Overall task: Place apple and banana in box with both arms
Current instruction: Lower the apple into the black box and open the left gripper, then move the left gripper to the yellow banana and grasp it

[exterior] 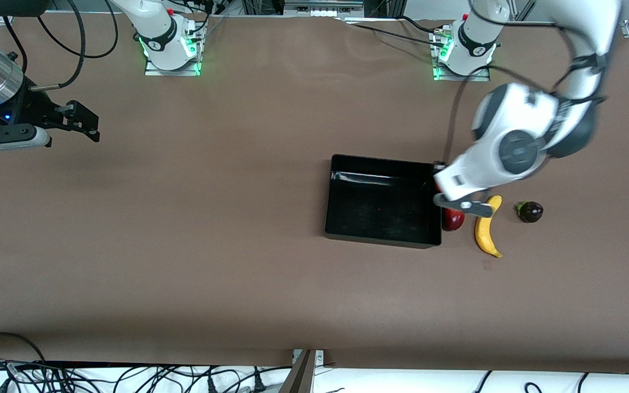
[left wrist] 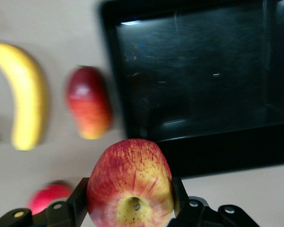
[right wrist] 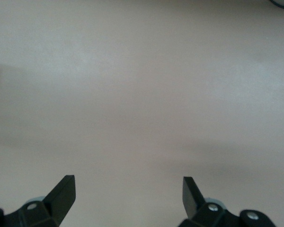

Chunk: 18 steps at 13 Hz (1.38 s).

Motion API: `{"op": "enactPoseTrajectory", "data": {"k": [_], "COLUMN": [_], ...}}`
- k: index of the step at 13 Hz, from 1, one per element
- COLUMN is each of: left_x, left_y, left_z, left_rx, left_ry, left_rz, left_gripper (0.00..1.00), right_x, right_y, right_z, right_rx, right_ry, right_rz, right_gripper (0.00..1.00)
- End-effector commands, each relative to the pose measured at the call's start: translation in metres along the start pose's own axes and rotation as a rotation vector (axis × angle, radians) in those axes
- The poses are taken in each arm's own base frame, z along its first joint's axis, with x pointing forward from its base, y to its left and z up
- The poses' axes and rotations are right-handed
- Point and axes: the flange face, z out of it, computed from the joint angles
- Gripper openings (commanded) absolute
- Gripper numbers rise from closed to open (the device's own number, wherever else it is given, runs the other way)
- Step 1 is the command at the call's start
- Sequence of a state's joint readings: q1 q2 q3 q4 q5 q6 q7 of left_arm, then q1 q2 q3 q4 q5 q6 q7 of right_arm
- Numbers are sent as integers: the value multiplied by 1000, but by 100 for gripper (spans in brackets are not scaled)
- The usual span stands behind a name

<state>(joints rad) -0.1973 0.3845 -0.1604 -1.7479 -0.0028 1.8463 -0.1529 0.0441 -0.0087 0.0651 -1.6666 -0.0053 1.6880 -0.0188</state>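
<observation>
Here's the left tool [left wrist: 130,208], clenched on the small round apple [left wrist: 130,187], its red skin mottled with yellow and the dimple facing the wrist camera. Black fingers [left wrist: 68,208] press the fruit on both sides. The left arm [exterior: 516,147] folds down from its base, elbow high, wrist tipped toward the bench [exterior: 211,245], a flat matte brown surface. The tool hangs above the bench just outside the rim of the shallow rectangular glossy black plastic box [exterior: 383,201], at the box's edge toward the left arm's end.

Below the tool on the bench lies an elongated dark-red oval fruit [left wrist: 88,101], shading to orange at one tip, just beside the box wall. The curved yellow banana [exterior: 488,226], smooth and long, lies on the bench past that oval fruit from the box. A uniformly red round fruit [left wrist: 48,196] peeks out by the tool's finger. A small dark purple fruit with a green stem end [exterior: 529,211] sits near the banana.

Over at the right arm's end, the right tool [right wrist: 128,196] waits, released, fingers wide apart over bare bench, wrist pointed straight down.
</observation>
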Motion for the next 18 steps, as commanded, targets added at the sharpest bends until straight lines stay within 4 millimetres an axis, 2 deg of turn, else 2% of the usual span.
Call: {"op": "enactPoseTrajectory", "data": {"k": [1, 2, 4, 5, 6, 7, 8, 9, 11, 12, 13, 14, 16, 18], "left_x": [30, 23, 19, 18, 18, 18, 18, 19, 24, 30, 37, 42, 53, 64], "left_y": [19, 30, 35, 38, 41, 44, 46, 46, 33, 15, -17, -50, -108, -157], "left_z": [45, 80, 97, 98, 101, 101, 93, 76, 26, 3, -12, -15, -6, 19], "left_rx": [-34, -23, -26, -24, -22, -21, -21, -19, -14, -15, 9, 72, 100, 76], "left_ry": [-3, -19, 5, 3, 0, -2, 1, -4, -22, -8, 18, 38, 69, 78], "left_rz": [-84, -73, -73, -73, -77, -79, -101, -121, -125, -150, -169, -133, -75, 26], "left_gripper": [19, 20, 21, 30, 70, 100, 100, 100, 100, 100, 100, 100, 100, 100], "right_x": [6, 6, 6, 6, 6, 6, 6, 6, 6, 6, 6, 6, 6, 6], "right_y": [2, 4, 3, 3, 2, 3, 2, 2, 2, 2, 2, 2, 2, 2], "right_z": [-8, -8, -8, -8, -8, -8, -8, -8, -8, -8, -8, -8, -8, -8], "right_rx": [-12, -13, -13, -13, -13, -13, -12, -12, -12, -12, -12, -10, -9, -9], "right_ry": [5, 5, 5, 5, 5, 5, 5, 5, 5, 5, 5, 5, 5, 5], "right_rz": [-2, 1, 0, -1, -2, -1, -2, -2, -2, 0, -2, 0, 0, 0], "right_gripper": [100, 100, 100, 100, 100, 100, 100, 100, 100, 100, 100, 100, 100, 100]}}
